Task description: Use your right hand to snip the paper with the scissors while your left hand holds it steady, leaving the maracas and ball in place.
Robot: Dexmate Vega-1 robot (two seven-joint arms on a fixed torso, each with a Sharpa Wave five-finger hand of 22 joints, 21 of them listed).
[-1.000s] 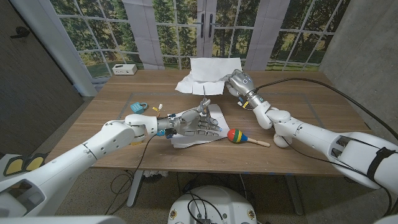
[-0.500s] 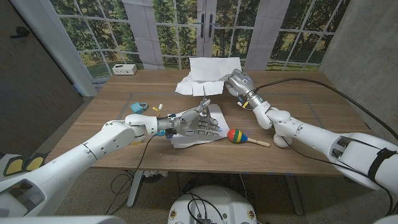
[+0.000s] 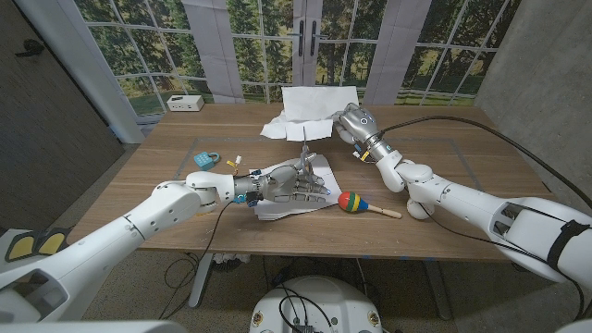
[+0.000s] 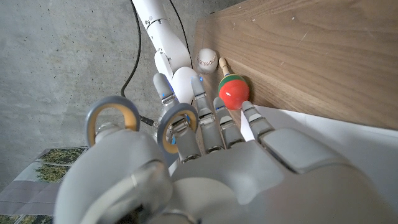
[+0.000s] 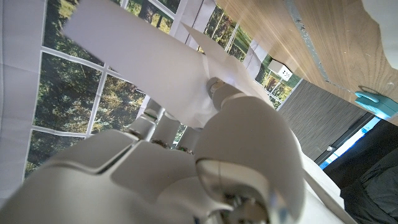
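My left hand (image 3: 289,183) lies over a white sheet of paper (image 3: 277,211) near the table's middle. It holds the scissors (image 3: 304,148), whose blades point up and away. Their grey, yellow-lined handle rings (image 4: 113,122) sit around its fingers. My right hand (image 3: 353,122) is at the back of the table and grips the edge of a second, crumpled white paper (image 3: 310,104), which covers its fingers (image 5: 155,68). The red, green and yellow maraca (image 3: 351,201) lies just right of my left hand's fingertips (image 4: 233,92). A white baseball (image 4: 207,60) rests beyond its handle, beside my right forearm (image 3: 420,210).
A small blue object (image 3: 205,159) and a few small bits lie left of my left hand. A white box (image 3: 186,103) stands at the back left corner. Bare wood of the table (image 3: 462,176) stretches to the right. Windows stand behind the far edge.
The scissors' blades in my left hand have tipped up a little higher. Both arms, the papers, the maraca and the ball stay where they were.
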